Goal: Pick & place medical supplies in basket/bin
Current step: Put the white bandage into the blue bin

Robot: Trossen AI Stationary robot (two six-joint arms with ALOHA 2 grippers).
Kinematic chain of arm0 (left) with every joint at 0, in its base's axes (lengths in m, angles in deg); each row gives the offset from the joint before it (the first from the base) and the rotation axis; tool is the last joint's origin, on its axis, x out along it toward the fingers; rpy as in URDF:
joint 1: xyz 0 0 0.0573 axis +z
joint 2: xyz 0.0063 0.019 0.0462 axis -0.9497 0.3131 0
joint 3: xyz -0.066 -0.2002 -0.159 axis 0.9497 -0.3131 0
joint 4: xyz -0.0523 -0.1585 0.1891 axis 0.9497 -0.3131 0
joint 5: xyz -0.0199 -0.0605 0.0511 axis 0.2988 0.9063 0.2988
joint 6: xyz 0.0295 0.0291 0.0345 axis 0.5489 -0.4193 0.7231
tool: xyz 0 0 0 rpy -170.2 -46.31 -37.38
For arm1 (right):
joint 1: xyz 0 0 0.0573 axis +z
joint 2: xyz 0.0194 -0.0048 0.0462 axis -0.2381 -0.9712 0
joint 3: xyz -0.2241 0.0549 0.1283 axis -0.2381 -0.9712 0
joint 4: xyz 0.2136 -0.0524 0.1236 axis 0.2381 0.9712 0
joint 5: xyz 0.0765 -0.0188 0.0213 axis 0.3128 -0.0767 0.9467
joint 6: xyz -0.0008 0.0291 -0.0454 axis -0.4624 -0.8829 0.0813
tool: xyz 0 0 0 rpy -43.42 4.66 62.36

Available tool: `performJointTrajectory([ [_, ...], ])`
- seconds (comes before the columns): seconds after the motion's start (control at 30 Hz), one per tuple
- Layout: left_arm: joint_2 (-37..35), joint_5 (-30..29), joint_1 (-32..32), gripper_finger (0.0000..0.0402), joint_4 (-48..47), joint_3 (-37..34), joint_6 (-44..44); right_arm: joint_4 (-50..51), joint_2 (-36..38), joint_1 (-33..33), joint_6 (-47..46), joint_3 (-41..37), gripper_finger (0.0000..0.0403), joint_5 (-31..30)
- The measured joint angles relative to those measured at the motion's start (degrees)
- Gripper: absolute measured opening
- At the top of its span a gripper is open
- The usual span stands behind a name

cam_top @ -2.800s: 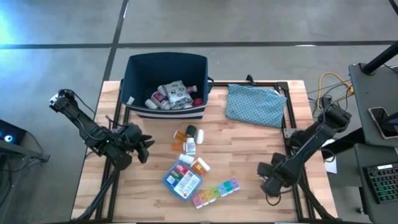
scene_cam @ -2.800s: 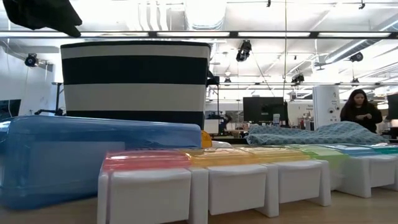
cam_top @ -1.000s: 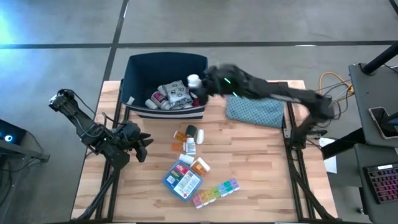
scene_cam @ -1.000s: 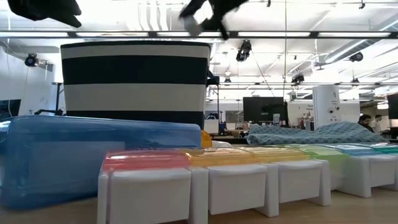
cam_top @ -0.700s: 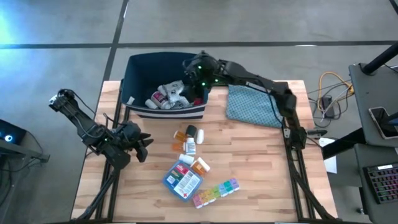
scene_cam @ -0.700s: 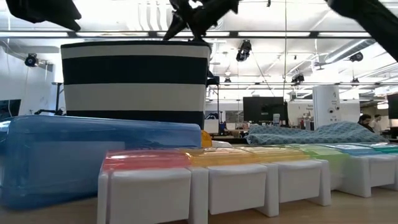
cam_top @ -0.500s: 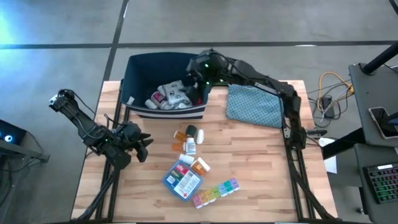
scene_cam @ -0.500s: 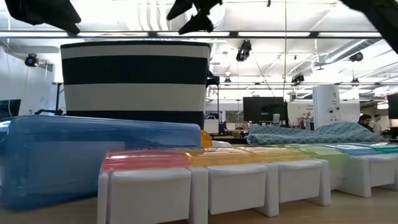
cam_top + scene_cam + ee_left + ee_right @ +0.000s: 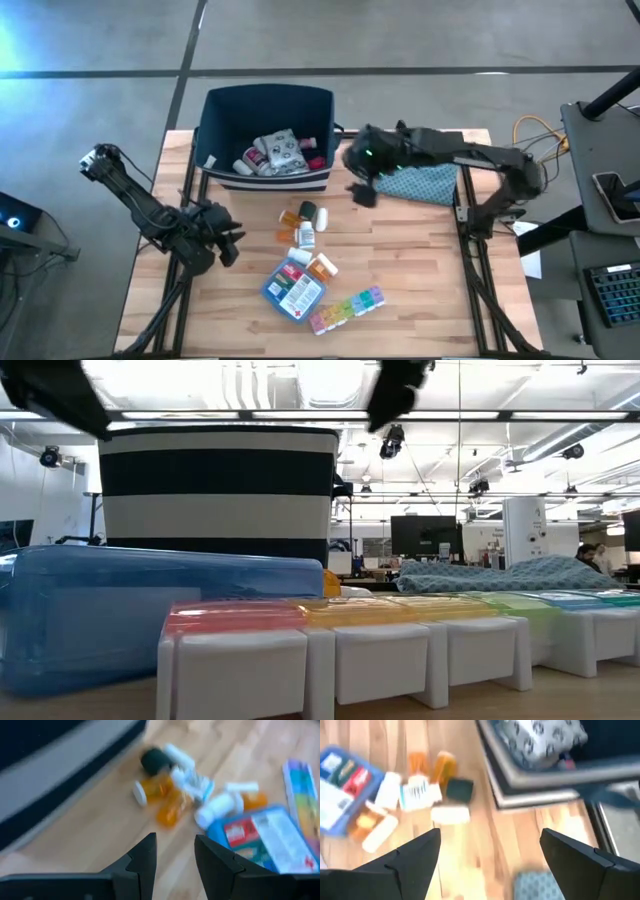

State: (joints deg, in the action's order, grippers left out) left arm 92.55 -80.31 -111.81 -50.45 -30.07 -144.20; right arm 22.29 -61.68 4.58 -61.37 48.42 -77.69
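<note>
While the right gripper [image 9: 361,190] hangs above the worktop [image 9: 400,280] between bin [image 9: 266,100] and teal pouch [image 9: 412,170], its jaws are wide apart w/ nothing in them, as the right wrist view shows. Below and just ahead of it lies the loose cluster of supplies: orange bottles [image 9: 436,766], a white bottle [image 9: 387,790], a dark-capped item [image 9: 460,788] and a white tube [image 9: 450,814], all near one another. The blue first-aid pouch [image 9: 293,291] and rainbow organizer [image 9: 347,307] sit further toward the near edge. The bin already holds several items, incl. a patterned packet [image 9: 281,150].

The left gripper [image 9: 226,242] waits well above the table at the left side, jaws slightly apart and empty, facing the same cluster.

Judgement: the next pick is probably one of the small bottles. To do it well, come down vertical over a single item, jaws aligned across its short axis, and pick an outer piece so neighbours aren't knocked. The wrist view is blurred, so which items touch can't be told; choose the clearest gap.
</note>
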Motion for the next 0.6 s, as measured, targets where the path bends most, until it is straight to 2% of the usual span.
performJointTrajectory([
  [0.13,0.0,2.4,0.0,0.0114,2.3,-1.7,1.0,-2.1,3.4,2.0,-3.5,-9.2,0.0328,-2.1],
  [0.27,0.0,2.4,0.0,0.0114,2.5,-2.3,1.0,-5.4,4.7,2.8,-6.1,-14.2,0.0327,-2.2],
  [0.47,0.0,4.2,0.0,0.0114,3.7,-4.8,5.6,-8.4,1.9,5.6,2.0,-20.1,0.0327,-0.3],
  [0.6,0.0,7.1,0.0,0.0114,6.4,-7.8,8.8,-15.7,-1.0,7.5,3.6,-21.7,0.0327,1.1],
])
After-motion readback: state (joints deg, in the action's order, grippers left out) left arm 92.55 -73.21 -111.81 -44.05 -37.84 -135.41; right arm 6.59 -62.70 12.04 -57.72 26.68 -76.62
